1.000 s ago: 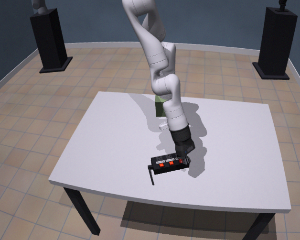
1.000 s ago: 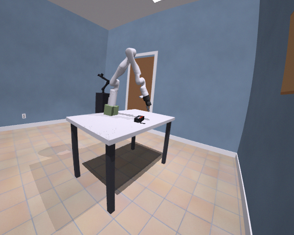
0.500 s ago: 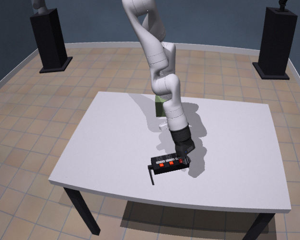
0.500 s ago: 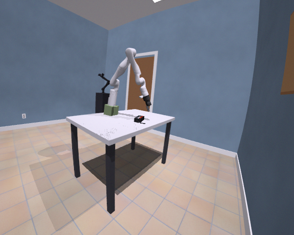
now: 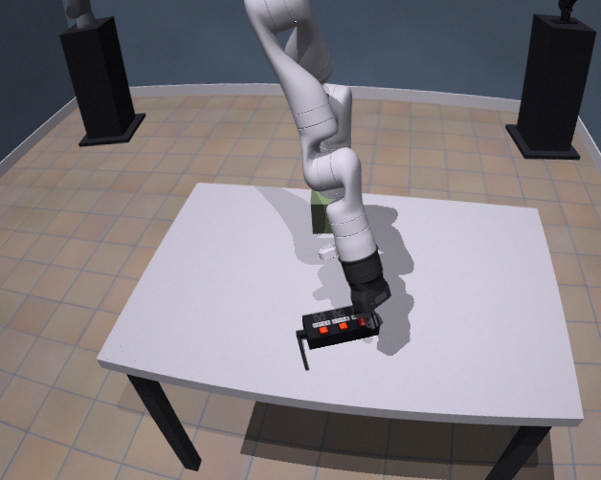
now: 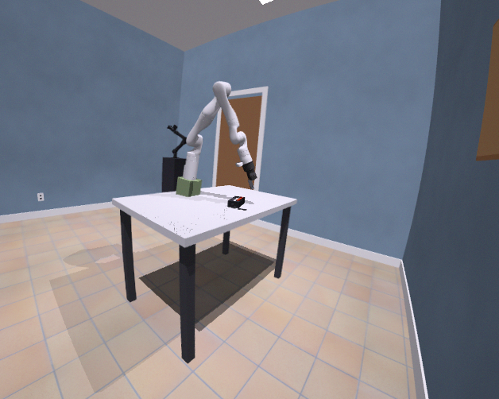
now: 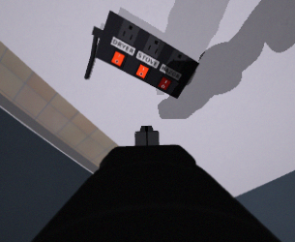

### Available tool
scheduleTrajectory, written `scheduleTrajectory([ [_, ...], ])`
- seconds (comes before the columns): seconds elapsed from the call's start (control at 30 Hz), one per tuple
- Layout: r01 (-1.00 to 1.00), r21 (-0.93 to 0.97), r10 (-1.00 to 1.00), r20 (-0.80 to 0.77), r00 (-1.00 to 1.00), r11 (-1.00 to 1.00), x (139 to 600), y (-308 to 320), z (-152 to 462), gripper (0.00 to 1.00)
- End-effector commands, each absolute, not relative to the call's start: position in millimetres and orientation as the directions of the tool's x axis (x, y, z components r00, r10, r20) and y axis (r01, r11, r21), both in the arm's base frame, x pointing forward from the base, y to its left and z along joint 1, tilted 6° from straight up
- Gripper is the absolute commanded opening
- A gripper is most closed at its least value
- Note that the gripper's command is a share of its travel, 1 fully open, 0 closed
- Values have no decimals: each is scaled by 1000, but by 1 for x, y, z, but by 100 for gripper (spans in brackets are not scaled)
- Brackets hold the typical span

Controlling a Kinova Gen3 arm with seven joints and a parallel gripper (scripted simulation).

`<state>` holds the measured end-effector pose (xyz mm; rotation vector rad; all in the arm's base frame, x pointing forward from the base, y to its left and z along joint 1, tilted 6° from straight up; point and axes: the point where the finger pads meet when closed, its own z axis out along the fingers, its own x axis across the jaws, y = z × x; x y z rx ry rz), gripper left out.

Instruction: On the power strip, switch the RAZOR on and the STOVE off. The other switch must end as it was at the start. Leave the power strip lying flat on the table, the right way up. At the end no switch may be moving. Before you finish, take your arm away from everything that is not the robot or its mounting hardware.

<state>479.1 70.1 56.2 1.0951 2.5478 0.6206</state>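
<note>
Labels read in the wrist view: DRYER (image 7: 123, 44) and STOVE (image 7: 148, 58) are legible, white tags with dark capitals. The third tag (image 7: 171, 73) sits in shadow; only part of it can be made out, reading roughly as RAZOR.

Count on the power strip (image 5: 337, 332): three tags, three rocker switches, three sockets behind them, one short black cord stub (image 5: 302, 347) leaving its end toward 7 o'clock in the top view. The DRYER switch (image 7: 116, 58) and the STOVE switch (image 7: 142, 71) glow bright orange-red. The third switch (image 7: 164, 83) is a darker red and lies under the arm's shadow.

Position: the strip lies flat, face up, on the white table (image 5: 204, 288), in the half nearest the top camera, slightly toward 6 o'clock of the table's centre. In the wrist view it sits at 12 o'clock of the frame, long axis running from 10 to 4 o'clock.

Gripper (image 7: 146, 136): fingers fully closed together, nothing between them. In the top view it hangs over the strip's 3 o'clock end; the exterior view shows a gap between it and the strip.

Other items: one green block (image 6: 188, 186) at the arm's base, two black pedestals (image 5: 100, 82) on the floor beyond the table.
</note>
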Motion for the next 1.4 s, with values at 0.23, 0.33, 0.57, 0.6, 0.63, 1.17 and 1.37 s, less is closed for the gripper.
scheduleTrajectory([
  [0.23, 610, 498, 740, -102, -665, 616, 480, 70, 57, 0],
  [0.33, 610, 498, 740, -102, -665, 616, 480, 70, 57, 0],
  [0.57, 610, 498, 740, -102, -665, 616, 480, 70, 57, 0],
  [0.6, 610, 498, 740, -102, -665, 616, 480, 70, 57, 0],
  [0.63, 610, 498, 740, -102, -665, 616, 480, 70, 57, 0],
  [1.17, 610, 494, 739, -103, -666, 619, 482, 69, 44, 0],
  [1.37, 610, 493, 738, -103, -667, 620, 483, 69, 34, 0],
])
